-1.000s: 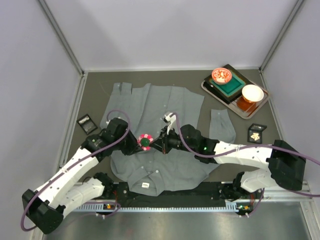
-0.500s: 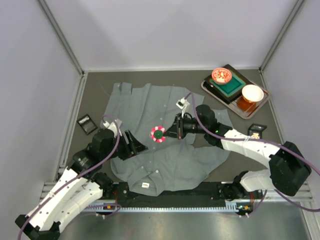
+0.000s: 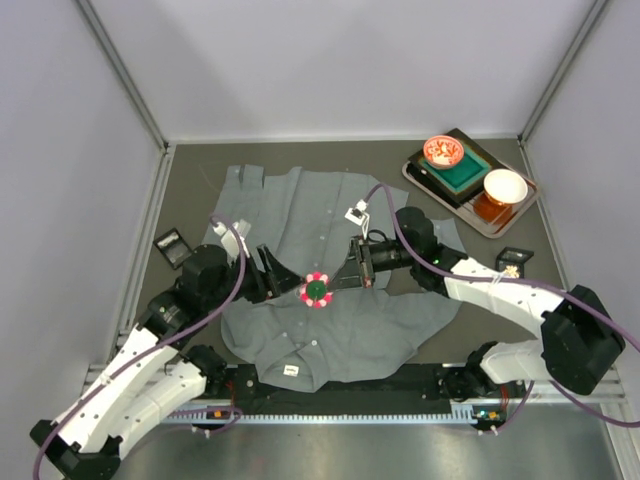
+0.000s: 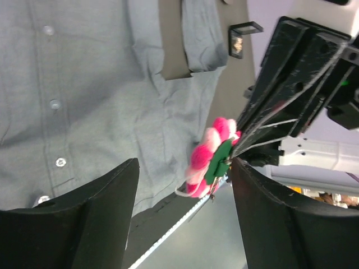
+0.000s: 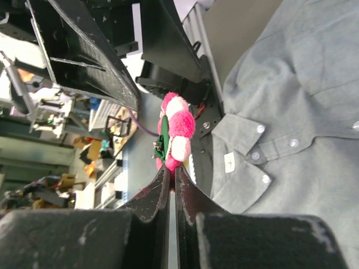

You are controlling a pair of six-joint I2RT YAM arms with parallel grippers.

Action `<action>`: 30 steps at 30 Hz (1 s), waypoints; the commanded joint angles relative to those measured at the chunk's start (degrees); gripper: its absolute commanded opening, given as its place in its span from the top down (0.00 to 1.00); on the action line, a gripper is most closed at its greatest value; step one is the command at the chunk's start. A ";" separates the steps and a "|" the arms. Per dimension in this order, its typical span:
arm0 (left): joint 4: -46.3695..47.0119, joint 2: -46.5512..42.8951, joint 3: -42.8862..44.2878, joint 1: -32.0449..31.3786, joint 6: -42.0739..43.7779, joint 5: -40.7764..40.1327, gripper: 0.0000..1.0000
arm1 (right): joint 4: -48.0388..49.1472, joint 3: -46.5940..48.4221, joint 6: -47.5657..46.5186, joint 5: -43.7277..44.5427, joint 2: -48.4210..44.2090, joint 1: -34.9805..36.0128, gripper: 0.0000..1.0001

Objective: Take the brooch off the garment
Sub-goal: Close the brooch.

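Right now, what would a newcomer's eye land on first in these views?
The pink and green brooch stands out at the centre, pinched in the shut right hand above the grey shirt spread out below. The left hand faces it from the other side, wide open. In the far right corner, a red bowl and a white bowl add colour.

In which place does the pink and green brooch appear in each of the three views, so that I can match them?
Top external: the brooch is at the centre, over the garment.
Left wrist: right of centre, in the lower half.
Right wrist: at the centre, at the tips of the right tool.
Shared landmark: the grey garment, seen in all three views.
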 commanded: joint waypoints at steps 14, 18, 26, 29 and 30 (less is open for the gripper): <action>20.10 0.54 -4.70 1.04 -10.12 15.51 0.41 | 8.05 -2.06 3.61 -6.65 0.65 -1.92 1.00; 22.04 -0.43 -6.36 1.39 -11.79 16.49 0.43 | 8.67 -2.85 3.88 -6.92 0.56 -3.06 1.00; 26.52 1.06 -8.83 1.83 -14.69 18.59 0.56 | 11.22 -2.94 5.63 -8.24 0.47 -3.42 1.00; 27.40 2.03 -8.83 1.83 -14.69 19.29 0.64 | 12.28 -2.85 6.60 -8.41 0.56 -3.50 1.00; 28.10 2.29 -9.09 1.83 -14.69 20.08 0.68 | 12.54 -2.77 6.69 -8.41 0.56 -3.42 1.00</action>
